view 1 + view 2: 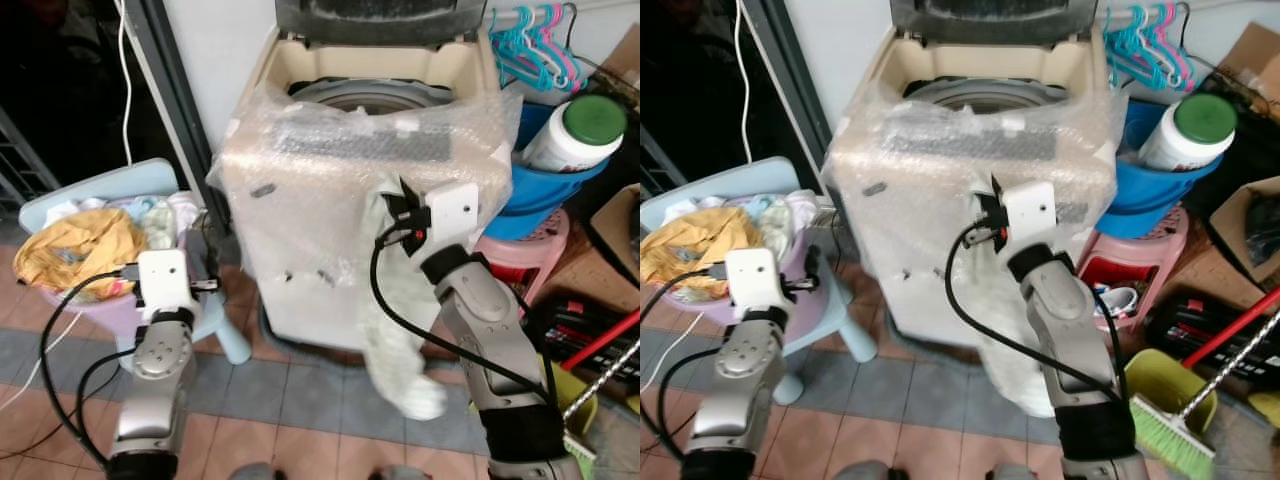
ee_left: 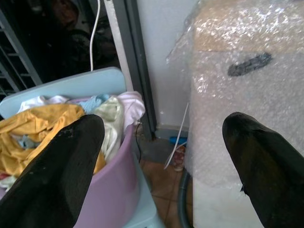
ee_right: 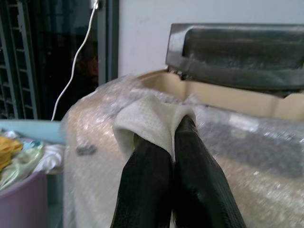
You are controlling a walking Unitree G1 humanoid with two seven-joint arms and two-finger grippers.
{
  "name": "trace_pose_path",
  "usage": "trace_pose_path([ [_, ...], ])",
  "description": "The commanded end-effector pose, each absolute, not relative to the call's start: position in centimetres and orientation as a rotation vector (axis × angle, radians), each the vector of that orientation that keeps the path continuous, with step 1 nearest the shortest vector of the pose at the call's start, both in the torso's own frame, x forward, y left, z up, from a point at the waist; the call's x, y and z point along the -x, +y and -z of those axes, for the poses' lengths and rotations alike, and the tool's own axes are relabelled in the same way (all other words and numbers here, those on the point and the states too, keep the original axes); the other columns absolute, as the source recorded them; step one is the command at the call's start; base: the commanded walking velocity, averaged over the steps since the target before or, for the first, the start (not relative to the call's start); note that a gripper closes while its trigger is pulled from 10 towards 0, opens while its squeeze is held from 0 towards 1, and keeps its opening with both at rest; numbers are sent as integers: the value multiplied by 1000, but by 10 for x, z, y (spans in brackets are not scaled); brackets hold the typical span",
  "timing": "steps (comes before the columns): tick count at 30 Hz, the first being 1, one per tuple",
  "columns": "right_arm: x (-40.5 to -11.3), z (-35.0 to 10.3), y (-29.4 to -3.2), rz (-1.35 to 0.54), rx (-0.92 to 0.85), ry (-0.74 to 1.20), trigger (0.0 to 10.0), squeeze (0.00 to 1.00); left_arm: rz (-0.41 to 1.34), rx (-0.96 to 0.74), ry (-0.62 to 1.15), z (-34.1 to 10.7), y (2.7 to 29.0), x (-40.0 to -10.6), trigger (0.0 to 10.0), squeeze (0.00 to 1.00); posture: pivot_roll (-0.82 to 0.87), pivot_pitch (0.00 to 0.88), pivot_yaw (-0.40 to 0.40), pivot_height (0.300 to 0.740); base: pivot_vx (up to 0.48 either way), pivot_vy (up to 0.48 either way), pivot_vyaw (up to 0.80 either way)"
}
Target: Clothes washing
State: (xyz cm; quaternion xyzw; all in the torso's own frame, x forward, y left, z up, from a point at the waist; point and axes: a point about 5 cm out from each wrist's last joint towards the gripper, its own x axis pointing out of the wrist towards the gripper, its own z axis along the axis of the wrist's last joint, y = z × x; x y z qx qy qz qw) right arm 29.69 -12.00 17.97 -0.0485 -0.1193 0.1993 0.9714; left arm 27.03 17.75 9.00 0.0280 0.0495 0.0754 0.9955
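A top-loading washing machine (image 1: pixel 340 230) wrapped in bubble wrap stands ahead with its lid (image 3: pixel 237 52) up and its drum (image 1: pixel 370 95) open. My right gripper (image 3: pixel 168 137) is shut on a pale green-white cloth (image 1: pixel 395 310) that hangs down the machine's front. The cloth's upper edge (image 3: pixel 152 118) is pinched between the fingers, just below the machine's rim. My left gripper (image 2: pixel 161 142) is open, held low between the machine and a lilac laundry basket (image 1: pixel 95 310). The basket holds a yellow garment (image 1: pixel 75 250) and several pale clothes (image 2: pixel 111 111).
The basket rests on a light blue plastic chair (image 1: pixel 225 330). Right of the machine are a blue bucket (image 1: pixel 545 185) with a white green-capped bottle (image 1: pixel 575 130), hangers (image 1: pixel 535 45), a pink stool (image 1: pixel 525 255), a broom (image 1: pixel 1170 430) and cardboard boxes (image 1: pixel 1260 235). A dark doorway (image 1: pixel 60 90) lies at left.
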Motion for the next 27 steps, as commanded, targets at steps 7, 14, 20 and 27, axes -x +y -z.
trace_pose_path([
  [7, -309, -194, -133, -380, 123, -286, 10000, 0, -149, -68, 98, -92, 178, -273, 10000, 0, -44, 31, 98, 740, 365, 0, 0],
  [14, -335, -256, -116, -654, 276, -445, 10000, 0, -145, -49, 94, -92, 171, -280, 10000, 0, -57, 6, 91, 740, 205, 0, 0],
  [20, -335, -284, -95, -823, 356, -518, 10000, 0, -146, -41, 79, -93, 168, -281, 10000, 0, -54, 0, 75, 740, 148, 0, 0],
  [27, -333, -280, -85, -890, 353, -532, 10000, 0, -160, -27, 81, -92, 169, -280, 10000, 0, -50, 0, 71, 740, 351, 116, 0],
])
